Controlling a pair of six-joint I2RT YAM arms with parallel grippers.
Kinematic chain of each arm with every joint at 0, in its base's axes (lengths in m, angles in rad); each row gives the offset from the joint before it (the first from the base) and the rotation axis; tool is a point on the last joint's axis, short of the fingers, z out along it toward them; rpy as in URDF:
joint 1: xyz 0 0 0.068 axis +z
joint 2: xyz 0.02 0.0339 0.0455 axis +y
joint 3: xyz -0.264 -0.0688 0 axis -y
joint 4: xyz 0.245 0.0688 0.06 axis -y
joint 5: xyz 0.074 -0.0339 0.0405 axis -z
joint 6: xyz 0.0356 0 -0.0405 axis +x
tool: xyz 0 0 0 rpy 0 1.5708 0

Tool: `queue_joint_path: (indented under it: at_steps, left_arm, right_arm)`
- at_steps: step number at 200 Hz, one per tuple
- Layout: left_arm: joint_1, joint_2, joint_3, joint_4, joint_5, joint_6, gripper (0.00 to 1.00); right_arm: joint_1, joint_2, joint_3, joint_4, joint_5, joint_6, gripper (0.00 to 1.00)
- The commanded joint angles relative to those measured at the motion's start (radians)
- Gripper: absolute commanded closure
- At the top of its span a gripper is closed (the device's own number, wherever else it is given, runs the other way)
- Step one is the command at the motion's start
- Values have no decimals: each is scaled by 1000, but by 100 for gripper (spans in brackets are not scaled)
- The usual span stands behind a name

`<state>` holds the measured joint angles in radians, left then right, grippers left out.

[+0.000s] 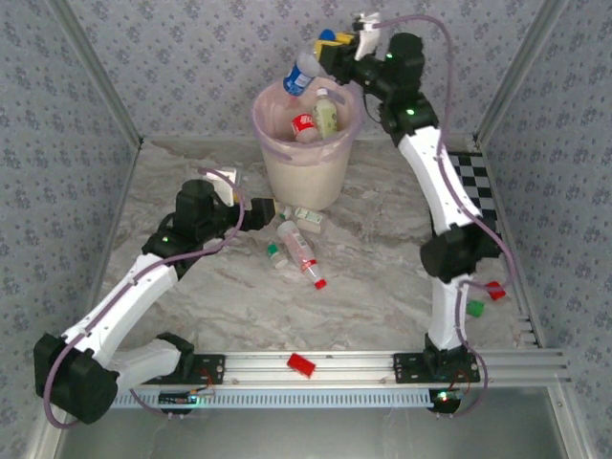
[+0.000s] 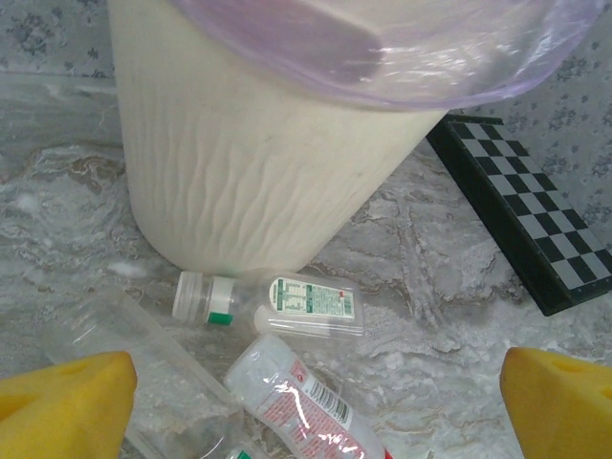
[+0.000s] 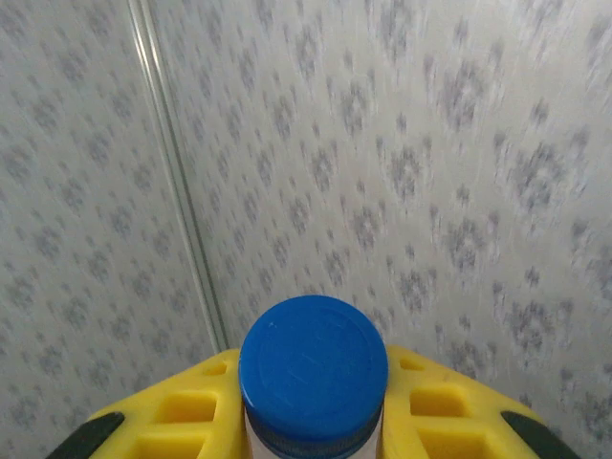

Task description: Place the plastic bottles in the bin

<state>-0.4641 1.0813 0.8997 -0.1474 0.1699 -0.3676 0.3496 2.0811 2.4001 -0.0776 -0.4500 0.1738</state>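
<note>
— Where's the left gripper point(image 2: 314, 411)?
— Jaws wide, well above the table near the red-labelled bottle point(image 2: 304, 400), with the green-labelled bottle point(image 2: 287, 304) just beyond, lying at the foot of the bin point(image 2: 249, 182).
— And the right gripper point(image 1: 335, 50)?
— Clamped on the blue-capped bottle point(image 3: 313, 371), above the bin's far rim.

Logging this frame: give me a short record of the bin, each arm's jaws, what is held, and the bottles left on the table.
bin: cream bucket with pink liner; at least two bottles inside
right gripper: jaws shut on blue-capped bottle, above the bin's rim
left gripper: jaws open, empty, well above the table beside the bin
not binned: green-labelled bottle lying at the bin's foot; red-labelled bottle nearer; at least one more
other: chequered board; red block at near edge
</note>
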Motion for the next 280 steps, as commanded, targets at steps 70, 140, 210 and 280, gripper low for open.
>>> queue_joint_path:
  at_steps: [70,140,210,280]
  left_arm:
    - [61,4,-3,-40,4,-24,3]
    - [73,61,22,-46,22,-52,3]
    - [91,135,57,-61,19,-96,3]
    - [104,196,61,-58,20,-134,4]
  right_arm:
    - [100,256,258,-390,156,-187,87]
    - [124,312,260,-708,281,-273,88]
    - [120,186,177,-979,349,-255,90]
    - [104,50,-19,-953,351,-226,61]
